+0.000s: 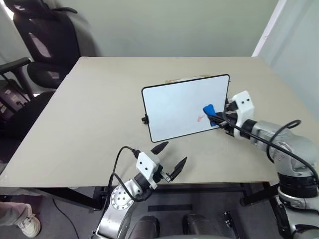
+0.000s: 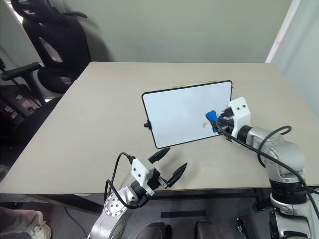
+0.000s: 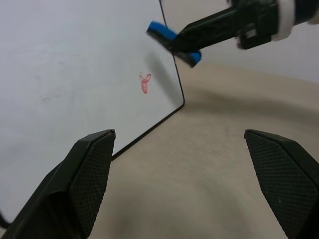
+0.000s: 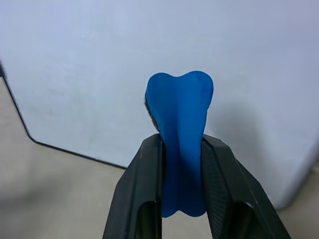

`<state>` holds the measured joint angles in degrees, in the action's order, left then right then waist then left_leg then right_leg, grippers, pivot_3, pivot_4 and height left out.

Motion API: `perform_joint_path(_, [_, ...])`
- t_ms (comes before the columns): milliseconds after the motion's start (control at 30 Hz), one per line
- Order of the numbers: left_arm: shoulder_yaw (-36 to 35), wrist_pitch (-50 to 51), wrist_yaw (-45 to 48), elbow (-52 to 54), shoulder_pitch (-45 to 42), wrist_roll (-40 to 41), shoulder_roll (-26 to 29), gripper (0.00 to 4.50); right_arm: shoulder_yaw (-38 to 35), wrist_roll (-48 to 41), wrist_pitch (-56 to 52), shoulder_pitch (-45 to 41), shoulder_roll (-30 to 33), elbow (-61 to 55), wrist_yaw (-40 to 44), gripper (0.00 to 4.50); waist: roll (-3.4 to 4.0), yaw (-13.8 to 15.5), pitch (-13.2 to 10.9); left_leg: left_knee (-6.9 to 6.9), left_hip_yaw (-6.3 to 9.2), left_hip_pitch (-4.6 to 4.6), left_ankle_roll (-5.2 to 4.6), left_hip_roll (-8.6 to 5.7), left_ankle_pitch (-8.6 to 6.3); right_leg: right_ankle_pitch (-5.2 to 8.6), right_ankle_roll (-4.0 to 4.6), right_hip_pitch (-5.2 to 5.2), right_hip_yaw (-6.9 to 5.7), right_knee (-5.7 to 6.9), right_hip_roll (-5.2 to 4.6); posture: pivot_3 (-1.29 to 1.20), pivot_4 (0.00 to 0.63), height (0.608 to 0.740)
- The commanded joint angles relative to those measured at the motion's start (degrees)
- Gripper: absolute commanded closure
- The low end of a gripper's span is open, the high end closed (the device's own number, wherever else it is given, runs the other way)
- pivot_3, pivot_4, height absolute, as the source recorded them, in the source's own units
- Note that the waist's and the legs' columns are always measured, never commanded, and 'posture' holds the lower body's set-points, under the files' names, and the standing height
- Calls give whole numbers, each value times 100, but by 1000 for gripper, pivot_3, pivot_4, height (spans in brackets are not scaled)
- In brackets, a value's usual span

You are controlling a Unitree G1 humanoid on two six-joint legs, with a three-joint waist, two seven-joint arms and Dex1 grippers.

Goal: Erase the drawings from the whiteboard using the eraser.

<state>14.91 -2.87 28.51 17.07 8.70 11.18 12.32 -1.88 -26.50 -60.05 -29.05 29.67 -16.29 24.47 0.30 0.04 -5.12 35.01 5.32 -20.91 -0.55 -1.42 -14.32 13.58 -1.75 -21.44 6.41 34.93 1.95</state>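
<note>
Left eye view: the whiteboard stands tilted on the beige worktop, nothing else resting on that surface. The right gripper has its jaws clamped on the blue eraser, squeezing it narrow in the middle (plain in the right wrist view), held at the board's face just beside the red drawings. Whether it touches the board I cannot tell. The left gripper hovers at the worktop's near edge, jaws wide apart. An office chair stands cut off at the frame's edge.
</note>
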Motion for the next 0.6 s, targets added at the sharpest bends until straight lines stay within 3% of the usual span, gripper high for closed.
perform_joint_path(33, [-47,-89,25,147,-77,42,-11,0,236,282,243,-240,-152,326,-135,3474,10,17,6,0,0,-8,2,0,-2,-5,2,-3,0,-1,-1,0,150,736])
perform_joint_path(600, [-110,-22,2,335,6,83,49,0,866,1141,424,-452,-371,1648,-171,3474,10,-18,13,-4,0,-11,72,0,-43,-33,9,-10,0,-1,-2,0,150,736])
